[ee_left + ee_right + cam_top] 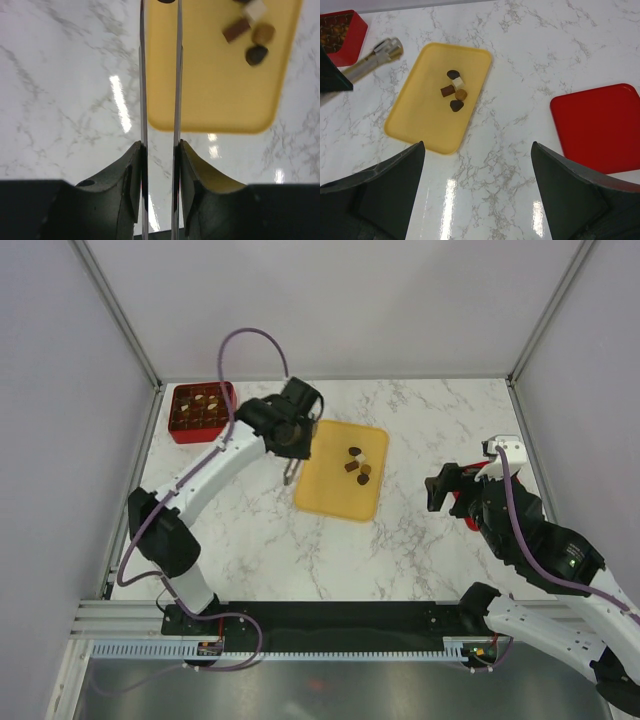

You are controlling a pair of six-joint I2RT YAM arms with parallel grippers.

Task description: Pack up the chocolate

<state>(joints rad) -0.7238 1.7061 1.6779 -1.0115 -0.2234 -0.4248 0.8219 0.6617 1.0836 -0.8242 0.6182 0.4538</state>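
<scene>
Several chocolate pieces [358, 467], dark, brown and cream-white, lie in a cluster on the flat yellow tray [335, 490]; they also show in the left wrist view [252, 32] and the right wrist view [455, 90]. The red grid box [200, 410] at the back left holds more pieces. My left gripper [290, 478] carries long thin metal blades and hovers at the tray's left edge. A dark piece [165, 1] sits pinched between the blade tips at the top edge of the left wrist view. My right gripper [443, 488] is open and empty above the table on the right.
A flat red lid [600, 125] lies on the marble by the right gripper and shows partly in the top view [466, 506]. The red box appears at the far left of the right wrist view [342, 30]. Walls and frame posts enclose the table.
</scene>
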